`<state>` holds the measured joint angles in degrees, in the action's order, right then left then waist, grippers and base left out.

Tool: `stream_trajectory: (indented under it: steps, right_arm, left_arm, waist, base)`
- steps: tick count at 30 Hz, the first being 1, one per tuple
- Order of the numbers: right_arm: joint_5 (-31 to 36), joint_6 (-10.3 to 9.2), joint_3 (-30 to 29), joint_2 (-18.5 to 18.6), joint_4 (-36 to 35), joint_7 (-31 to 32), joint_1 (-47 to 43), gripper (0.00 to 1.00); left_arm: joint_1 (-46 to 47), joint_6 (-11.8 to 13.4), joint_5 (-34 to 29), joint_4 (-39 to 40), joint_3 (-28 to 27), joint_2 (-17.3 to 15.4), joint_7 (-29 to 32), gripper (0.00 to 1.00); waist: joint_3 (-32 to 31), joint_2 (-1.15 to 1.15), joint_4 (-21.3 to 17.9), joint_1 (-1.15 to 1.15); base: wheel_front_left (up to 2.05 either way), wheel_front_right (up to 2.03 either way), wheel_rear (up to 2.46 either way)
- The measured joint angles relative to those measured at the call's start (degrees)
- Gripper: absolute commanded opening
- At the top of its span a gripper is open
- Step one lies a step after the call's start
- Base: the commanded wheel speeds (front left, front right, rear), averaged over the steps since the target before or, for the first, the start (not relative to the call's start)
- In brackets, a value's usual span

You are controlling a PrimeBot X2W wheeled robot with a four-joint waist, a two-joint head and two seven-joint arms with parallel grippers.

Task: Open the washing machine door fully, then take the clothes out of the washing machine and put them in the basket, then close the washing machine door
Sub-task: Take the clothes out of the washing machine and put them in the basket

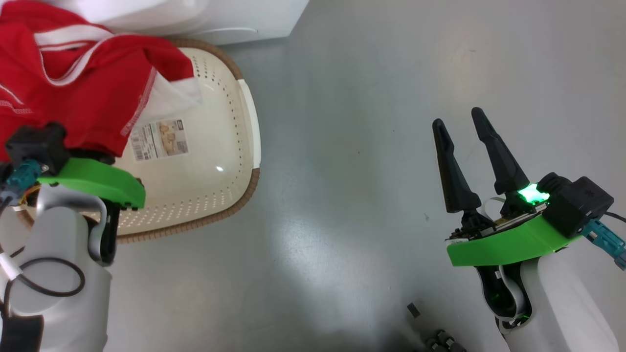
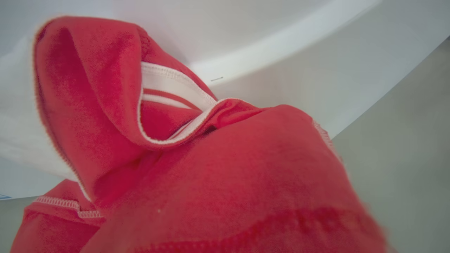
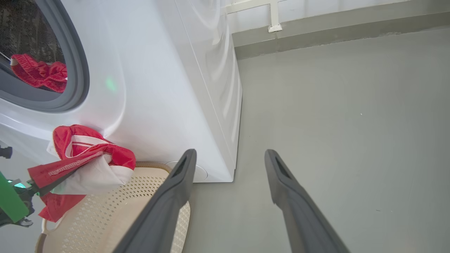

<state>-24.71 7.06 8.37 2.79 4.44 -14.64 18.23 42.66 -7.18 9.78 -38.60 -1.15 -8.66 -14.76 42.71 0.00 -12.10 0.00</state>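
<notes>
Grey floor (image 1: 371,146), cream basket (image 1: 247,117) upper left by the washing machine (image 3: 158,88)
Left gripper (image 3: 38,188) clenched on a red garment (image 1: 78,88) over the basket: lower before releasing so it drops inside; right gripper (image 1: 457,118) splayed, empty

This is a bare laundry corner, more a test room than a home. In the right wrist view a white front-loading washer (image 3: 168,88) stands at ten o'clock, and its grey ring (image 3: 79,70) frames red clothes (image 3: 40,73) in the drum. A smooth grey floor (image 3: 334,123) runs to a grey skirting (image 3: 334,31) at twelve o'clock. In the head view a perforated basket (image 1: 247,122) sits at ten o'clock on the same floor, with a barcode label (image 1: 160,139) on its bottom.
</notes>
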Motion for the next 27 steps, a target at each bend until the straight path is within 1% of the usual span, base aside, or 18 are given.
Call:
stream_trajectory:
  steps: [7,14,16,17,18,20,21,22,25,27]
  right_arm:
    - [-0.1,0.00,0.3,0.0,-0.2,0.0,0.6,1.00]
    - [-0.2,0.00,0.8,0.0,-0.5,0.0,1.3,1.00]
    - [-0.2,0.00,1.0,0.0,-0.5,0.0,1.5,1.00]
    - [-0.2,0.00,1.0,0.0,-0.5,0.0,1.7,1.00]
    - [-0.2,0.00,1.0,0.0,-0.5,0.0,2.0,1.00]
    - [-0.2,0.01,1.0,0.0,-0.6,0.0,2.1,1.00]
    - [-0.2,0.00,1.0,0.0,-0.6,0.0,2.2,1.00]
    - [-0.2,0.01,1.0,0.0,-0.5,0.0,2.2,1.00]
    - [-0.2,0.01,0.9,0.0,-0.5,0.0,2.2,1.00]
    - [-0.2,0.01,0.9,0.0,-0.5,0.0,2.2,1.00]
  left_arm:
    - [1.4,0.0,1.6,-6.4,2.2,-1.4,0.0,0.00]
    - [4.8,0.0,3.4,-15.8,5.6,-1.8,0.1,0.01]
    - [5.6,0.0,4.5,-18.3,6.7,-2.1,0.1,0.16]
    - [6.0,0.0,4.9,-19.1,7.0,-2.3,0.1,0.35]
    - [6.4,0.0,5.3,-19.7,7.2,-2.5,0.1,0.42]
    - [7.3,0.0,5.7,-20.2,7.7,-2.9,0.1,0.52]
    - [7.7,0.0,6.0,-20.4,8.0,-2.9,0.1,0.71]
    - [8.0,0.0,6.2,-20.5,8.2,-2.9,0.1,0.81]
    - [8.1,0.0,7.0,-20.7,8.6,-2.9,0.1,1.00]
    - [8.1,0.0,7.9,-20.6,8.7,-2.9,0.1,1.00]
  waist:
    - [2.2,0.00,-0.2,0.00]
    - [4.4,0.00,-0.5,0.00]
    - [4.9,0.00,-0.5,0.00]
    - [5.0,0.00,-0.6,0.00]
    - [5.2,0.00,-0.6,0.00]
    - [5.4,0.00,-0.5,0.00]
    - [5.4,0.00,-0.4,0.00]
    - [5.4,0.00,-0.3,0.00]
    - [5.0,0.00,-0.1,0.00]
    - [4.7,0.00,0.0,0.00]
  base:
    - [0.00,0.00,0.00]
    - [0.00,0.00,0.00]
    - [0.00,0.00,0.00]
    - [0.00,0.00,0.00]
    - [0.00,0.00,0.00]
    - [0.00,0.00,0.00]
    - [0.00,0.00,0.00]
    - [0.00,0.00,0.00]
    - [0.00,0.00,0.00]
    - [0.00,0.00,0.00]
